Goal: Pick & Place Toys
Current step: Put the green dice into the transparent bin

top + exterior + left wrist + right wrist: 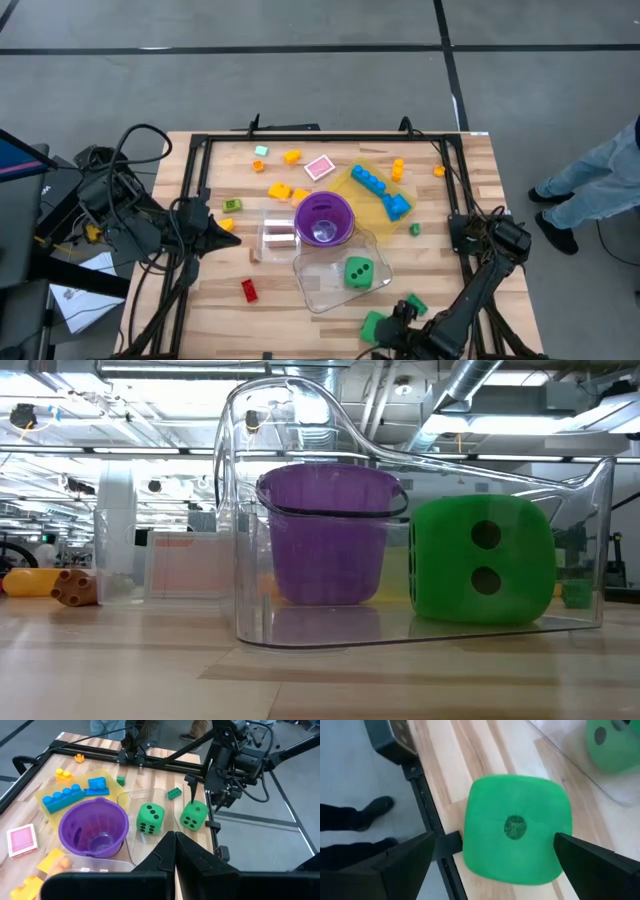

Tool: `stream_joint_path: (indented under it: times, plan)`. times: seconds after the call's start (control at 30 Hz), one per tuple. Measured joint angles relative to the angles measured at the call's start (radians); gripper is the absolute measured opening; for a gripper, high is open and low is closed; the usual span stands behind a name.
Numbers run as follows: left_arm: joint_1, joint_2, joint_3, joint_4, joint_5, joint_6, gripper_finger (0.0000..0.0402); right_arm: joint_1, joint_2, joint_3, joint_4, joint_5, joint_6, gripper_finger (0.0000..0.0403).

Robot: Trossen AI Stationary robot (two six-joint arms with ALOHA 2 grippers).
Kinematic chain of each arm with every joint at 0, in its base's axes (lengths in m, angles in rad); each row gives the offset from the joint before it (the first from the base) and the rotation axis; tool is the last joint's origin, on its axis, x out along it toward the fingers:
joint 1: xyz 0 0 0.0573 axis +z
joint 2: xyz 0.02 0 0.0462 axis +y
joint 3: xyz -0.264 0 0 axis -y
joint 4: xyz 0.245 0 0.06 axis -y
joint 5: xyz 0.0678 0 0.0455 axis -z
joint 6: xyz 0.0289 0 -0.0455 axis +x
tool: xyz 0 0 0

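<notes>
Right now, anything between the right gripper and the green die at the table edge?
Nothing visible. The right gripper is open directly over the green die, one finger on each side and bare wood around it. The clear tub holding the second die sits apart from it.

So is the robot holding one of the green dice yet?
No. The right claw is open around the green die near the table edge, not gripping it. The left claw is shut and empty.

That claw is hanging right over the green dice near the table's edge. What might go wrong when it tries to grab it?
Two risks, I'd guess. The green dice sits right at the table's black edge rail, so a nudge from the open right gripper might push it off. It is also wide and rounded, so the fingers could slip off as they close.
</notes>
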Motion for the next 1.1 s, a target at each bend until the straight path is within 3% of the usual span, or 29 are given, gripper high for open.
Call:
stream_joint_path:
  times: [1.1]
  plan:
    - [0.000,0.000,0.000,-0.007,0.006,0.037,0.0000,-0.049,0.002,-0.016,-0.028,0.003,-0.025,0.0400]
